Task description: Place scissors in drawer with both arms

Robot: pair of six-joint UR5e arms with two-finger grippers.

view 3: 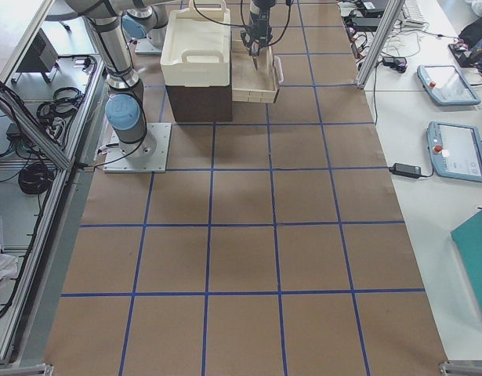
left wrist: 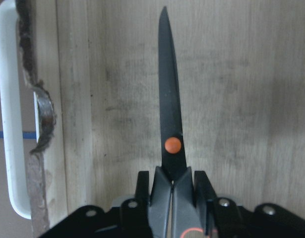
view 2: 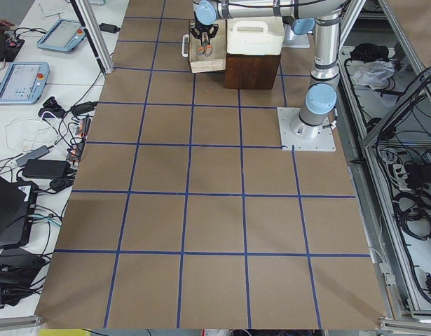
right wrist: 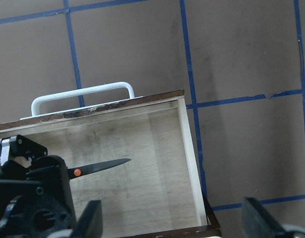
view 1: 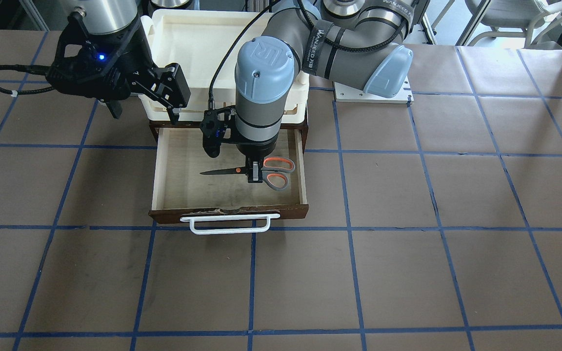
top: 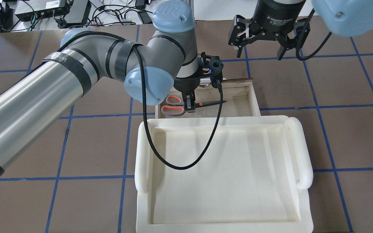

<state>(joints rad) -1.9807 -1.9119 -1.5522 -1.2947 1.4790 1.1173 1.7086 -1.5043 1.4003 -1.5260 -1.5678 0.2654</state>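
Scissors [view 1: 238, 170] are inside the open drawer [view 1: 301, 165], blades toward nine o'clock in the front view, with the jaws of your left gripper [view 1: 255, 176] clenched near the pivot. The jaws of the right gripper [top: 259, 51] are spread, empty. If you release from too high, they may bounce or tilt.

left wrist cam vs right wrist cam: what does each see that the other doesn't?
Only left wrist: how the left tool clamps the scissors, just behind the orange pivot. Only right wrist: the right tool, open and empty, the side wall of the drawer, and the taped table. Both: the closed blades inside the drawer and its white handle.
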